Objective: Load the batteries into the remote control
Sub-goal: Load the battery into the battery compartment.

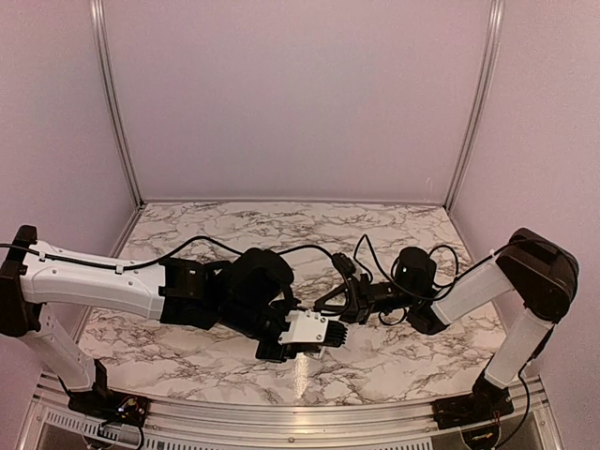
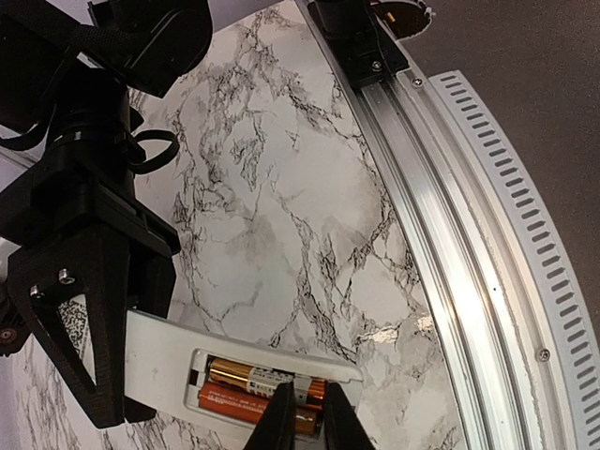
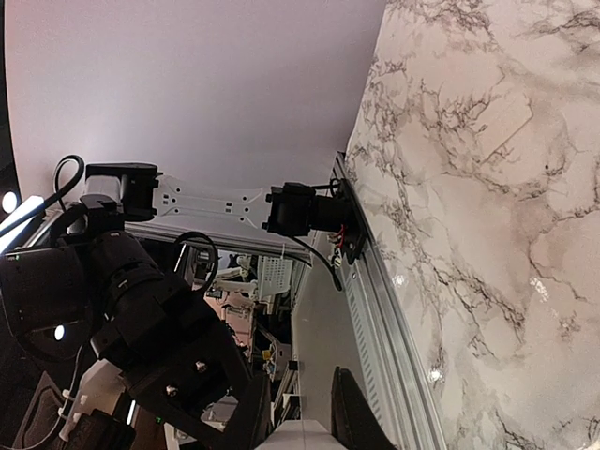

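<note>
The left arm (image 1: 94,281), white shell with black joints, reaches in over the grey-veined marble table (image 2: 281,187). Its bulky black wrist hides much of the remote control (image 2: 155,352) from above. The remote is a slim, smooth white plastic bar, lifted off the marble with its battery bay facing up and uncovered. The batteries (image 2: 234,400), two thin reddish-orange and gold cylinders, lie side by side in the bay.

The left gripper (image 2: 309,403) has its matte black fingers (image 2: 279,427) drawn close, with a slim gap. Their tips are over the batteries' right ends, and whether they pinch one cannot be told.

The right gripper (image 3: 300,417) is clamped on one end of the remote, and black cables (image 1: 375,258) loop behind it. A ribbed aluminium rail (image 2: 441,216) and a white slotted strip (image 2: 520,187) run along the near edge.
</note>
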`<move>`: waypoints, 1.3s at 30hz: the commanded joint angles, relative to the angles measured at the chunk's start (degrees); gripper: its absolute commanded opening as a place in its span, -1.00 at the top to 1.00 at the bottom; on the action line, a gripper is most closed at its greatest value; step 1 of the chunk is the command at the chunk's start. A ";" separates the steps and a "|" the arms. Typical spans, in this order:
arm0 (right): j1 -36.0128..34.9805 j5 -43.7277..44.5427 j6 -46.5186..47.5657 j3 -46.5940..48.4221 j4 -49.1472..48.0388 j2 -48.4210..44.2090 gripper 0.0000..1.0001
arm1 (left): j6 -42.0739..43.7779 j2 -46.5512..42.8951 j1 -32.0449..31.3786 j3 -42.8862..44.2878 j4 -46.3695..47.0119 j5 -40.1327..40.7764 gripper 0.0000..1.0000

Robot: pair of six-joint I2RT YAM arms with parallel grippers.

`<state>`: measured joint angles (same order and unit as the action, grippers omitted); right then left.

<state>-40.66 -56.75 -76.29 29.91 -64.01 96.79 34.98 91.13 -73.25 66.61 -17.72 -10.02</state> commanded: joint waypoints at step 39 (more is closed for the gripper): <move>-1.42 0.68 9.81 6.38 13.89 -6.15 1.00 | -9.95 2.04 4.47 0.54 3.38 2.62 0.64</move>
<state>-40.91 -53.67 -68.55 32.10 -50.85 94.00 27.24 96.23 -69.01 70.15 -16.14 -7.86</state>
